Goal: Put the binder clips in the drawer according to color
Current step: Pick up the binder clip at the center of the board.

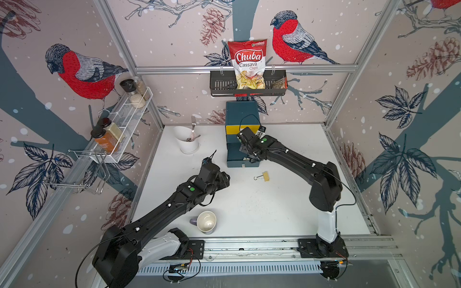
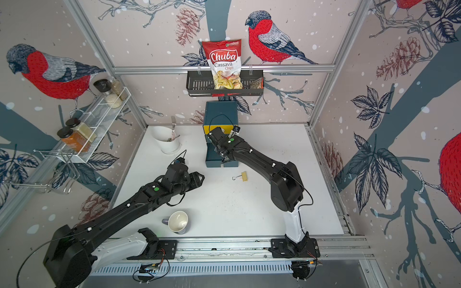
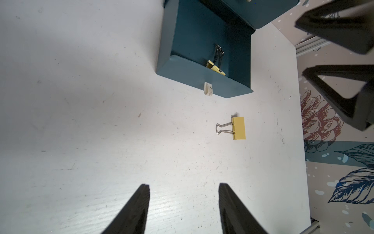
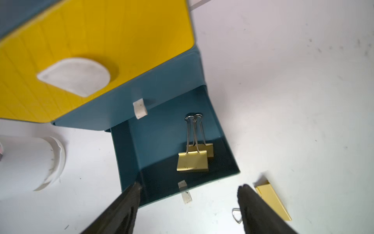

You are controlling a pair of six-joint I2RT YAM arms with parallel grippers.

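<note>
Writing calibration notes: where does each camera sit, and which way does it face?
Top views: high at the robot's end, looking down over the table; left arm and right arm show.
Left wrist: on the left arm, facing the open drawer and loose clip; left tool and right tool show.
Right wrist: over the drawer, looking down at two clips inside; right tool shows.
Shared: both wrist views catch the drawer and loose clip.

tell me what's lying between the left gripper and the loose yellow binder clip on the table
Nothing: in the left wrist view, only bare white table separates the left gripper from the yellow binder clip.
</note>
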